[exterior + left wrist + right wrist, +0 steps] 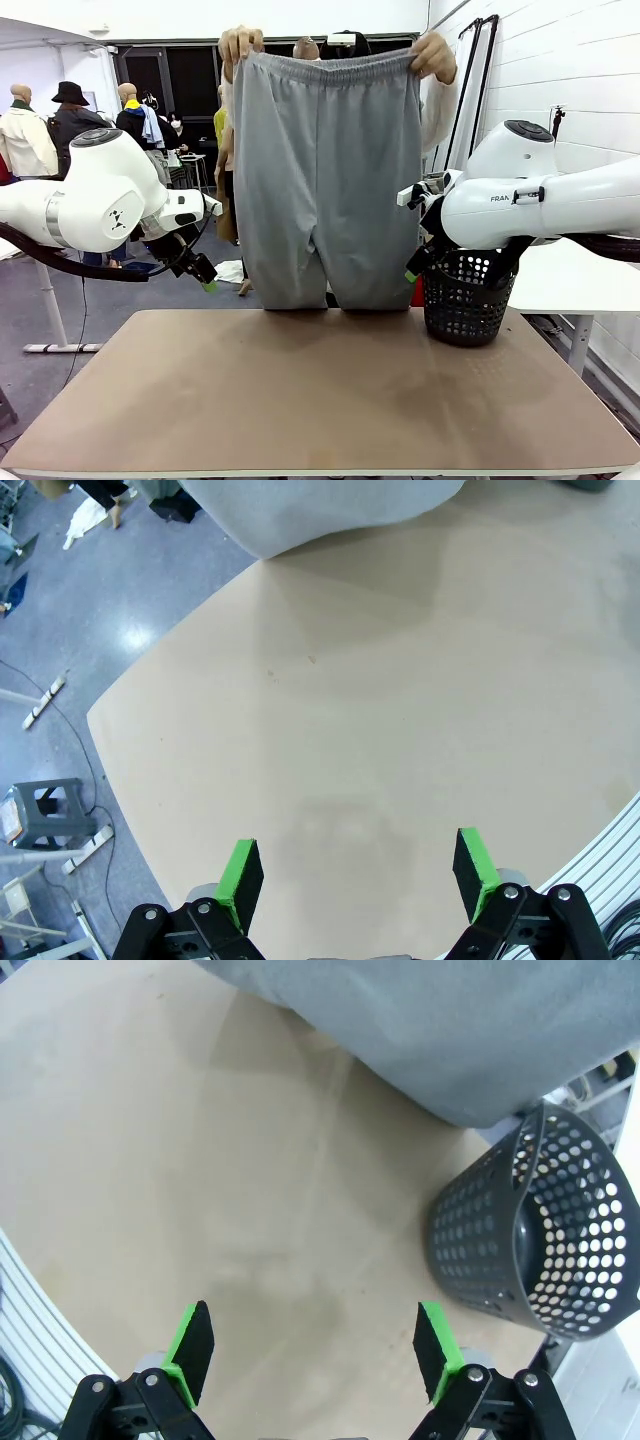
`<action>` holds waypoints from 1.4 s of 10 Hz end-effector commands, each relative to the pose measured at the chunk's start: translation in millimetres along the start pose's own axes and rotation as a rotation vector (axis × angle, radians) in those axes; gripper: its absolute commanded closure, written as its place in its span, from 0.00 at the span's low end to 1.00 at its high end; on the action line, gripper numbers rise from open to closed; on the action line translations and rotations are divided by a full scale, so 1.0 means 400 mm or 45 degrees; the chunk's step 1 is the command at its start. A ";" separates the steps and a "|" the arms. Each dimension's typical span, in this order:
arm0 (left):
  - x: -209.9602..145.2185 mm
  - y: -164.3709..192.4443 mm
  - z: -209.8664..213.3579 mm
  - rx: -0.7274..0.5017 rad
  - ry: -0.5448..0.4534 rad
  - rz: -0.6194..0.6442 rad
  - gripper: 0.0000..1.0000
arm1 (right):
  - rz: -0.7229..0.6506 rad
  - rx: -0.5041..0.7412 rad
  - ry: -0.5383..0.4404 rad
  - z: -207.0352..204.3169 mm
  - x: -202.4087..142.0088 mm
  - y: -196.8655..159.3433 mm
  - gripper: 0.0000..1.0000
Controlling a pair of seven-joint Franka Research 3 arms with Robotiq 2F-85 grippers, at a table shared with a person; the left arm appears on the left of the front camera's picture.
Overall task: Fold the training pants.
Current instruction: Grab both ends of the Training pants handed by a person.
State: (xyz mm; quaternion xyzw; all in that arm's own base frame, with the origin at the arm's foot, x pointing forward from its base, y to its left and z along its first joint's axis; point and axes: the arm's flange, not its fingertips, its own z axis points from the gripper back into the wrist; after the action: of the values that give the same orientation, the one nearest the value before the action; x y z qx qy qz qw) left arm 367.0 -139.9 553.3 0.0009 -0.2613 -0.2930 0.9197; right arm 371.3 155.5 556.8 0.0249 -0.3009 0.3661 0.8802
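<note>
A person at the far side holds the light grey training pants (325,180) up by the waistband with both hands (433,54), the legs hanging down to the far table edge. The pants' lower part also shows at the top of the left wrist view (310,510) and of the right wrist view (450,1030). My left gripper (358,872) hangs open above the bare tabletop, left of the pants (205,278). My right gripper (315,1345) is open too, above the table beside the basket, right of the pants (415,270). Neither touches the cloth.
A black perforated basket (465,298) stands at the far right of the beige table (320,390); it is also in the right wrist view (535,1240). A grey stool (45,810) and cables lie on the floor off the table's left edge.
</note>
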 end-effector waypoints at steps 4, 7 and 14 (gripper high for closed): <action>0.002 0.003 0.005 -0.003 0.003 -0.002 0.00 | -0.002 0.002 0.002 -0.002 -0.001 -0.001 0.00; 0.002 0.003 0.005 -0.003 0.003 -0.002 0.00 | -0.002 0.002 0.002 -0.002 -0.001 -0.001 0.00; 0.002 0.003 0.005 -0.003 0.003 -0.002 0.00 | -0.002 0.002 0.002 -0.002 -0.001 -0.001 0.00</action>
State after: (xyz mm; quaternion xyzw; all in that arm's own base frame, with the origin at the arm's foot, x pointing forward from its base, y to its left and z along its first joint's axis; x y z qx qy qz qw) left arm 367.0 -139.9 553.3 0.0009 -0.2613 -0.2930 0.9197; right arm 371.3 155.5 556.8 0.0249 -0.3009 0.3661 0.8802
